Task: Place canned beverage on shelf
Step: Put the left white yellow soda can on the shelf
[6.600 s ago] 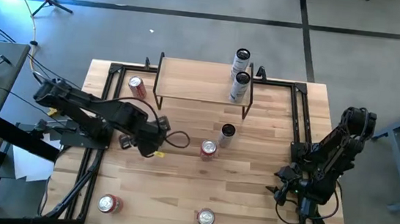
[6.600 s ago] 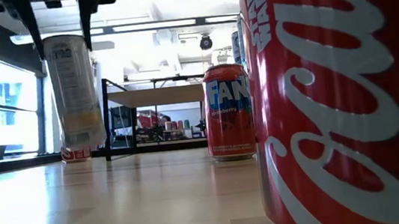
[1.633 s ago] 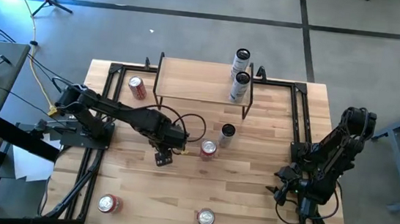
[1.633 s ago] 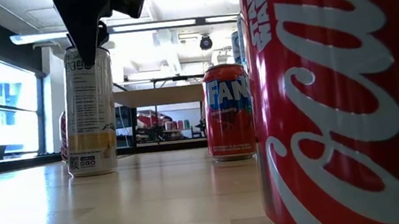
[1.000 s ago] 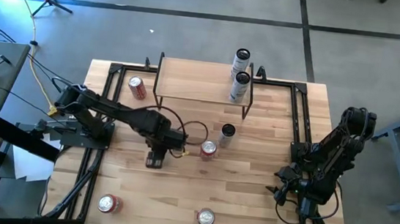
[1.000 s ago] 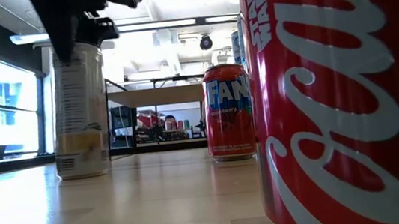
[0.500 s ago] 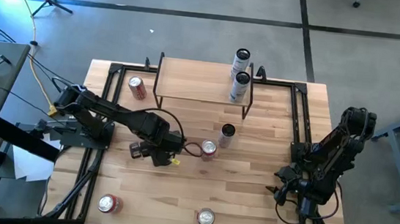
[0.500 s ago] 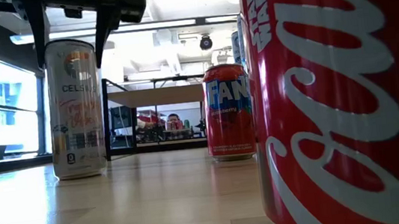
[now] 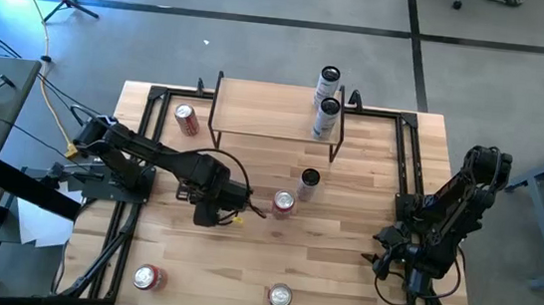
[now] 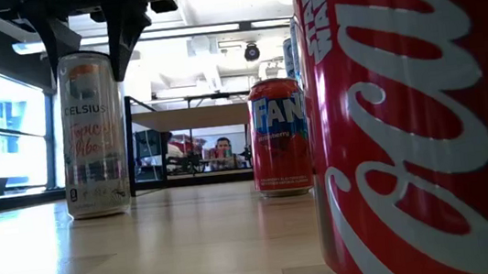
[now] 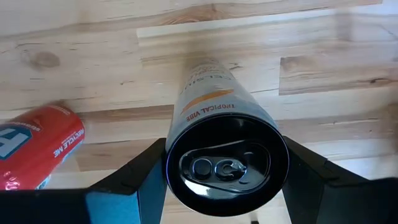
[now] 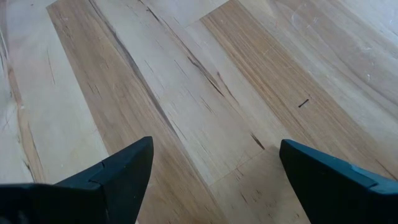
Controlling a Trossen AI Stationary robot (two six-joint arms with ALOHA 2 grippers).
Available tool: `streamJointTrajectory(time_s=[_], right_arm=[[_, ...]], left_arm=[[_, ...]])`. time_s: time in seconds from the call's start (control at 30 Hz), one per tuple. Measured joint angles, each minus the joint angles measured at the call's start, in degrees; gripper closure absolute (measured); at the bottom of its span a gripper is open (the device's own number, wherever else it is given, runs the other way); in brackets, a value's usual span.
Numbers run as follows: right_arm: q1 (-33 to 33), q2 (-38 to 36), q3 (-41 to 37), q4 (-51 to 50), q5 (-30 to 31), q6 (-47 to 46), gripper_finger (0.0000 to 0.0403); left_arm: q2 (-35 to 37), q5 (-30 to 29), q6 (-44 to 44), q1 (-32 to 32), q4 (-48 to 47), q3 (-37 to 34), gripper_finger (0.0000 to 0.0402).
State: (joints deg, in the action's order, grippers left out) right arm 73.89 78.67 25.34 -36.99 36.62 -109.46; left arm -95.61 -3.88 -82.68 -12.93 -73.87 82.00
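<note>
A tall white Celsius can (image 10: 93, 145) stands upright on the wooden table, left of a red Fanta can (image 10: 279, 138). My left gripper (image 10: 88, 58) reaches down from above and is shut on the white can's top; in the high view the gripper (image 9: 212, 205) hides the can. The shelf (image 9: 266, 112) stands at the table's far side, with two slim cans (image 9: 326, 118) at its right end. My right gripper (image 9: 387, 259) waits open near the table's right edge, with only bare wood between its fingers (image 12: 124, 168). My left gripper pinches the white can's upper end between its two fingers, one on each side just below the top rim (image 11: 171, 165). The fingers (image 11: 146, 180) point straight down. The can stays upright, its base on or just above the tabletop.
A dark-topped can (image 9: 309, 180) stands between the Fanta can (image 9: 283, 204) and the shelf. A red can (image 9: 186, 117) sits left of the shelf and two more (image 9: 147, 278) (image 9: 280, 296) near the front edge. A Coca-Cola can (image 10: 408, 118) fills the low view's right.
My left gripper has rolled less than a quarter turn around its downward axis while staying in place. The white can has turned with it, still upright, so its front label now faces the low camera.
</note>
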Motion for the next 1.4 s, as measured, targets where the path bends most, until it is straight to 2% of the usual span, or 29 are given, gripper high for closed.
streamJointTrajectory(time_s=[0.2, 0.37, 0.47, 0.67, 0.9, 1.2, 1.3, 1.4], right_arm=[[-0.01, 0.01, 0.00, 0.00, 0.00, 0.01, 0.0064], [0.00, 0.02, 0.00, 0.00, 0.00, 0.00, 0.0064], [-0.01, 0.01, 0.00, 0.01, 0.00, 0.01, 0.0064], [0.00, 0.00, 0.00, 0.01, 0.00, 0.00, 0.0064], [-0.01, 0.00, 0.00, 0.01, 0.00, -0.01, 0.0064], [-0.01, 0.01, 0.00, 0.01, 0.01, 0.01, 0.0064], [-0.01, 0.00, 0.00, 0.01, 0.00, 0.00, 0.0064], [-0.01, 0.01, 0.00, 0.01, 0.02, 0.00, 0.0064]], left_arm=[[0.00, -0.24, 2.86, -0.43, 0.05, -0.01, 0.0184], [-0.17, -0.46, 6.40, -0.39, 0.66, -0.22, 0.0118], [-0.26, -0.23, 6.58, -0.39, 0.87, -0.24, 0.0096], [-0.24, -0.24, 7.62, -0.39, 1.63, -0.03, 0.0090], [-0.22, 0.20, 11.85, -1.14, -1.12, 4.88, 0.0090], [-0.11, 3.27, 29.13, -5.63, -9.33, 14.82, 0.0089], [-0.11, 3.39, 37.35, -7.76, -10.88, 18.22, 0.0089], [-0.09, 4.51, 49.22, -9.94, -11.37, 20.83, 0.0089]])
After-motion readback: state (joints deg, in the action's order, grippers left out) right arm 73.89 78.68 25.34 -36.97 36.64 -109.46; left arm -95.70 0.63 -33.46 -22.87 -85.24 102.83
